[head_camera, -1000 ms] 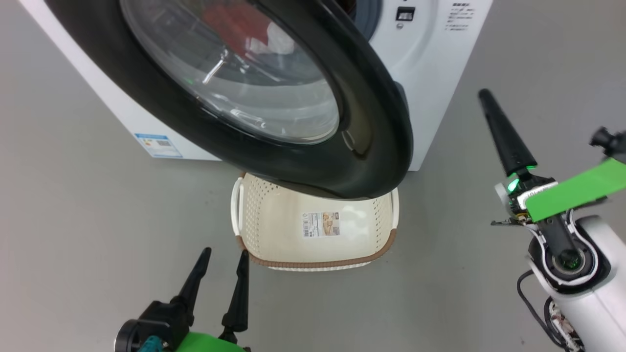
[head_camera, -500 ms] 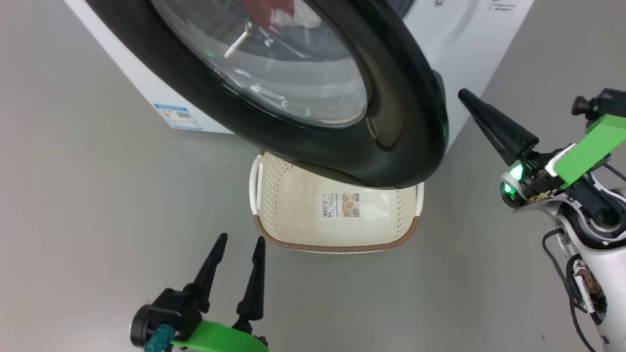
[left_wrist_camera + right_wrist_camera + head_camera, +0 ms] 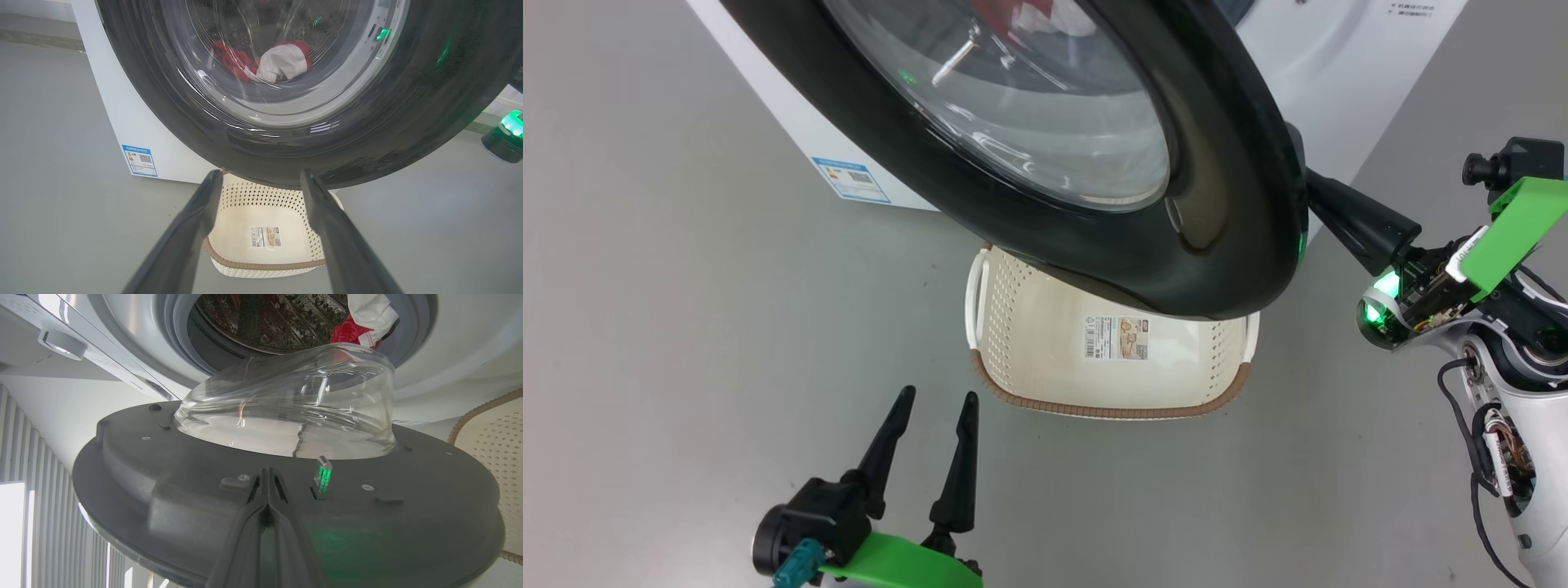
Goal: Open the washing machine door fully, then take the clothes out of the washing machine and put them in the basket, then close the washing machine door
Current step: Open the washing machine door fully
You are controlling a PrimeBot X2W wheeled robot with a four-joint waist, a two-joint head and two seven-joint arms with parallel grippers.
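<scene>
The washing machine door (image 3: pixel 1225 204) stands partly open, its black rim hanging over the cream basket (image 3: pixel 1029 343) on the floor. My right gripper (image 3: pixel 1327 200) is shut, its tip tucked behind the door's right edge. In the right wrist view the shut fingers (image 3: pixel 267 486) rest against the door's grey inner face (image 3: pixel 184 486) below the glass bowl. The red and white clothes (image 3: pixel 282 61) lie in the drum, seen through the glass, and clothes (image 3: pixel 361 322) show at the opening. My left gripper (image 3: pixel 935 400) is open and holds nothing, low and left of the basket (image 3: pixel 265 212).
The white washing machine (image 3: pixel 1339 98) has a blue label (image 3: pixel 849 180) low on its front. Grey floor surrounds the basket on three sides. The door's latch (image 3: pixel 323 473) glows green beside my right fingers. The basket's rim (image 3: pixel 470 416) lies below the door.
The head camera has shifted, sliding the whole picture right and up. My right gripper has swung left, from clear of the door to behind its rim. The left gripper keeps its pose.
</scene>
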